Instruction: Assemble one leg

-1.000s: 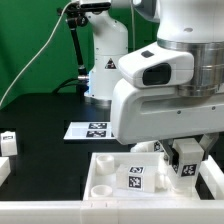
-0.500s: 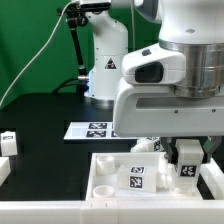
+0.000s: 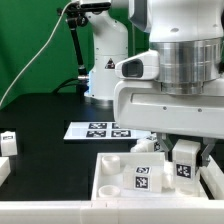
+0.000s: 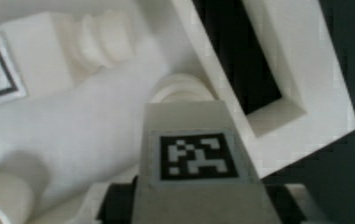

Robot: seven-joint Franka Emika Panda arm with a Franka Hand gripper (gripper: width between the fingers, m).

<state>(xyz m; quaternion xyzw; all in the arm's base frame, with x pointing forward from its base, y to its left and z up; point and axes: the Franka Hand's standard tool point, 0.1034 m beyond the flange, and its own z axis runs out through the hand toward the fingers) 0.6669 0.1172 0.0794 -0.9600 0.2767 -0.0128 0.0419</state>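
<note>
End effector (image 3: 183,149): clamped on leg (image 3: 184,169), over white panel (image 3: 103,172) corner. Risk: misaligned descent; leg catches panel rim, twists in grip, fails to seat.

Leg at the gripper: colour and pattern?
The leg is white, with a black-and-white square tag on one face; wrist view shows it best.

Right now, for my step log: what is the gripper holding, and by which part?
The gripper holds the leg by its upper end, between both fingers.
</note>
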